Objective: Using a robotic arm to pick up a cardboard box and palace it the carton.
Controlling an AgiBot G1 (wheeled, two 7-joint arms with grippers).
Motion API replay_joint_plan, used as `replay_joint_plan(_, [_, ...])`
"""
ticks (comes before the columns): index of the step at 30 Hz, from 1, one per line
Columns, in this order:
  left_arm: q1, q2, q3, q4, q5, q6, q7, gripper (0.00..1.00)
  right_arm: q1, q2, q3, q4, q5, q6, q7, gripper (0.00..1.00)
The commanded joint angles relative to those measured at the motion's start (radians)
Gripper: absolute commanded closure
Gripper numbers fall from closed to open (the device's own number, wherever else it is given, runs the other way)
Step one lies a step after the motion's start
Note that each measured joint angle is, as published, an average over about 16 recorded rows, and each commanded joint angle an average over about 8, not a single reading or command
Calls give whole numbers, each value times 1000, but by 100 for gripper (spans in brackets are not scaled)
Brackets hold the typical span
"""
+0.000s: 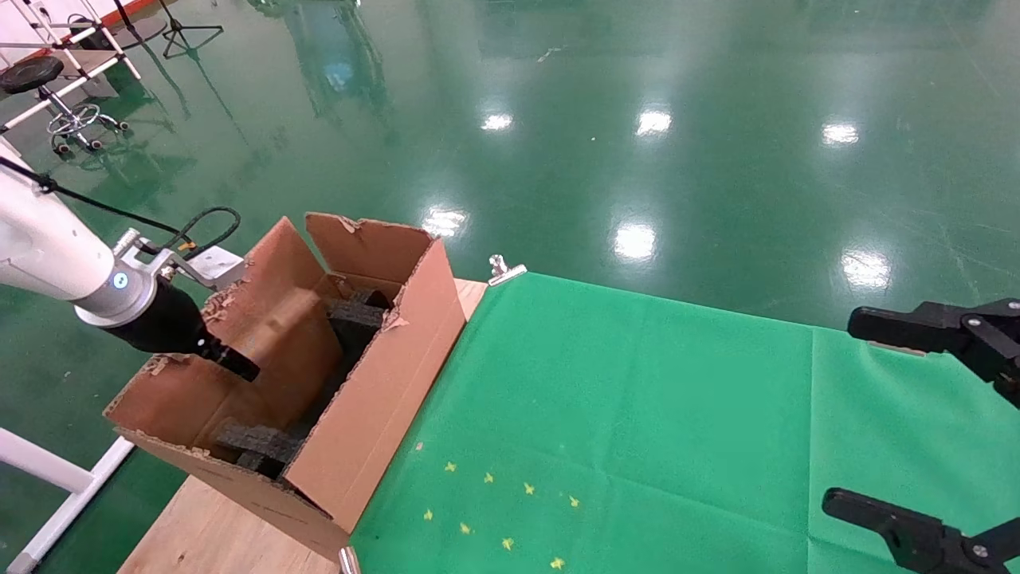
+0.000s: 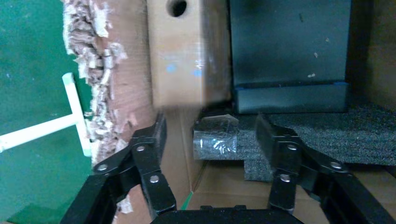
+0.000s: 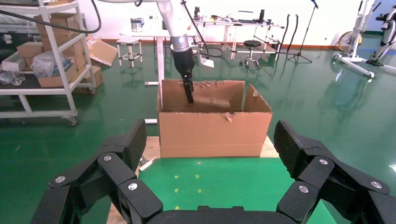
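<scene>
The white robotic arm [image 1: 48, 247] reaches over the carton from the left. Its black left gripper [image 1: 239, 368] is inside the carton's open top, open and holding nothing [image 2: 211, 125]. The small brown cardboard box [image 2: 187, 56] is just past the fingertips, blurred, against the carton's torn wall; the head view shows it as a blurred brown shape [image 1: 279, 319] inside the carton. The carton [image 1: 382, 383] stands on the table's left end with black foam [image 1: 355, 319] inside. My right gripper [image 1: 868, 414] is open and empty at the far right.
A green cloth [image 1: 637, 414] with small yellow star marks [image 1: 494, 510] covers the table right of the carton. Bare wood [image 1: 207, 526] shows under the carton. A metal clamp [image 1: 504, 269] sits at the cloth's far corner. Shelves and stools stand on the green floor beyond.
</scene>
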Motion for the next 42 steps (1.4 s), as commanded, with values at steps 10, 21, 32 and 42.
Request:
replay_joint_plan(10, [-116, -64, -62, -104, -89, 50, 118, 0, 0, 0, 0, 0, 0, 0, 0, 0])
replay_joint_plan(21, [-177, -108, -84, -178, -119, 95, 153, 0, 0, 0, 0, 0, 0, 0, 0, 0])
replay_joint_plan(32, [-92, -118, -170, -254, -172, 111, 178, 0, 0, 0, 0, 0, 1, 0, 0, 0])
replay_joint_plan(42, [80, -149, -361, -439, -292, 153, 234, 0, 0, 0, 0, 0, 1, 0, 0, 0])
